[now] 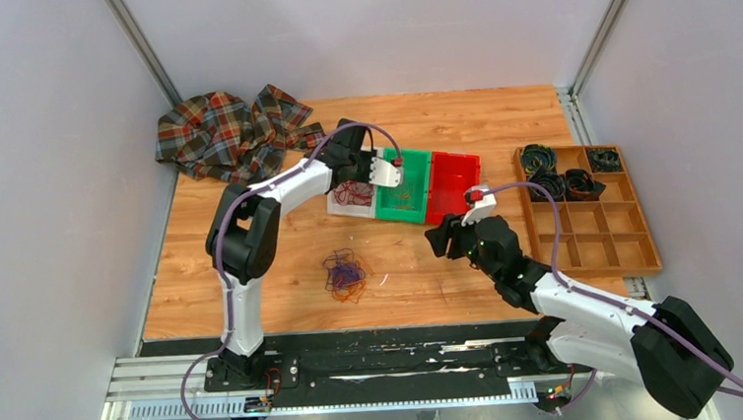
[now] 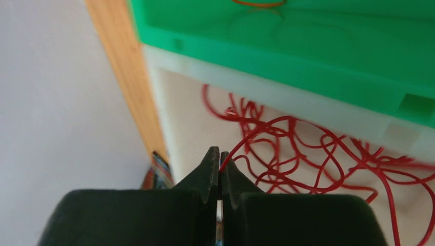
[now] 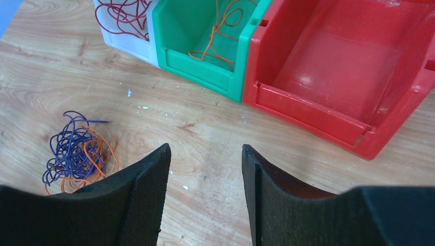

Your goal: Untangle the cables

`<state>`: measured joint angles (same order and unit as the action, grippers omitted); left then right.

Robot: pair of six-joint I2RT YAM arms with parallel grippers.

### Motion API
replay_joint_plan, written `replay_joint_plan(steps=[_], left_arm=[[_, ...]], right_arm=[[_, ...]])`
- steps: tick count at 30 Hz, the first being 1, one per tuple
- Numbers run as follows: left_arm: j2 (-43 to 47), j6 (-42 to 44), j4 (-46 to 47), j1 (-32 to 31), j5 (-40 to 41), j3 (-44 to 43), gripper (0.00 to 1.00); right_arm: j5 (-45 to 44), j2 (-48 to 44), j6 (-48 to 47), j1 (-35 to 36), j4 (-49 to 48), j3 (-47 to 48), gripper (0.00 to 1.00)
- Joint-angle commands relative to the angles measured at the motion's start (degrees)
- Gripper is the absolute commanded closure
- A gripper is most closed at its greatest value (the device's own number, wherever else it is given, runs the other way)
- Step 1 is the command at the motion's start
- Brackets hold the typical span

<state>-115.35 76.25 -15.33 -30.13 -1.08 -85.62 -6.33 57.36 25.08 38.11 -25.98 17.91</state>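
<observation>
Partway: left hand (image 2: pixel 220 165) is pinching red cable (image 2: pixel 287 148) over white bin (image 2: pixel 267 87), right hand (image 3: pixel 205 171) hanging open, purple-orange tangle (image 3: pixel 77 154) lying unsorted on desk (image 3: pixel 205 123).

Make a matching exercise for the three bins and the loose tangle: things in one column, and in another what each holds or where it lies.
Things:
1. white bin
2. green bin
3. red bin
4. purple and orange tangle

States:
A. no cable seen inside
B. on the bare table
C. red cables inside
D. orange cable inside

Pairs: 1-C, 2-D, 3-A, 4-B.
</observation>
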Motion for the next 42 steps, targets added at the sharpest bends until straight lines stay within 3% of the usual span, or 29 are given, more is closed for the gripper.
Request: replay_joint_plan(steps=[1, 6, 7, 15, 21, 28, 37, 40, 42], left_arm=[[-3.00, -0.33, -0.47, 0.54, 3.76, -1.67, 1.00], [-4.92, -2.05, -2.00, 0.73, 0.39, -3.82, 0.99], [-5.27, -2.41, -3.63, 0.70, -0.70, -4.99, 0.95], [-4.73, -5.32, -19.61, 1.29, -10.38, -17.04, 0.57], [-4.91, -1.32, -29.54, 1.81, -9.65, -21.58, 0.13], [-4.97, -3.89, -35.25, 3.78, -13.68, -27.91, 0.09], [-6.94, -11.43, -37.60, 6.33, -21.43, -32.31, 0.23], [-5.79, -11.42, -37.59, 5.26, -20.75, -29.58, 0.23], [-5.41, -17.57, -37.66, 4.51, -19.70, -30.71, 0.20]], right_arm=[[-1.85, -1.27, 1.32, -1.30, -3.13, -1.41, 0.47], [-2.17, -2.50, 1.91, -1.47, -4.25, -2.73, 0.47], [-2.19, -2.64, 2.03, -1.46, -4.49, -3.07, 0.47], [-1.69, -2.18, 2.05, -1.59, -5.21, -3.23, 0.48], [-1.81, -2.23, 2.47, -1.90, -5.00, -3.36, 0.48], [-1.61, -2.53, 2.55, -1.99, -5.34, -3.69, 0.48], [-0.99, -1.56, 2.60, -2.12, -5.89, -3.54, 0.52], [-0.79, -1.17, 2.52, -2.19, -5.91, -3.34, 0.58], [-0.79, -1.37, 2.62, -2.18, -6.07, -3.51, 0.59]])
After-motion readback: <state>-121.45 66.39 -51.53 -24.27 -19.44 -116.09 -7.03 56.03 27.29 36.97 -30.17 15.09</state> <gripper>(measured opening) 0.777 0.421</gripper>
